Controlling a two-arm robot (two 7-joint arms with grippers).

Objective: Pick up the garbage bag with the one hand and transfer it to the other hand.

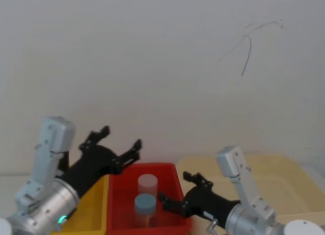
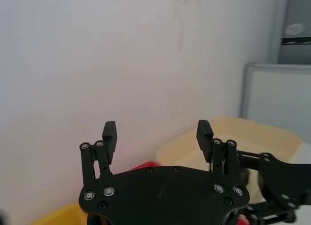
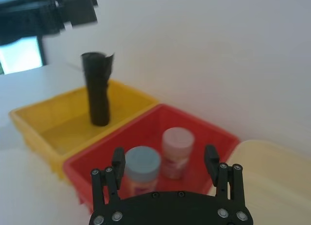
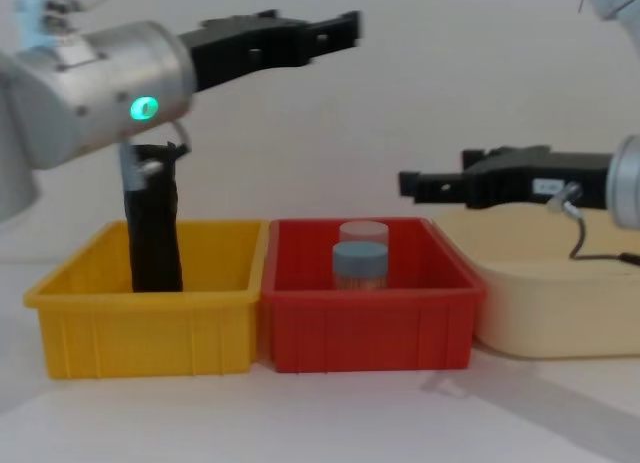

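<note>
The left tool (image 4: 330, 28), spread wide and holding nothing, hangs high above the yellow bin (image 4: 140, 333). The garbage bag (image 4: 155, 233), a tall black crinkled roll, stands upright inside that bin. The right tool (image 4: 410, 183), also spread and holding nothing, hovers well right of the bin.

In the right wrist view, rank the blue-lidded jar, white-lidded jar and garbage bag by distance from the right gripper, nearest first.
1. Blue-lidded jar, red bin, just ahead of the right gripper.
2. White-lidded jar, red bin, just behind it.
3. Garbage bag, upright in the yellow bin, farthest.
</note>
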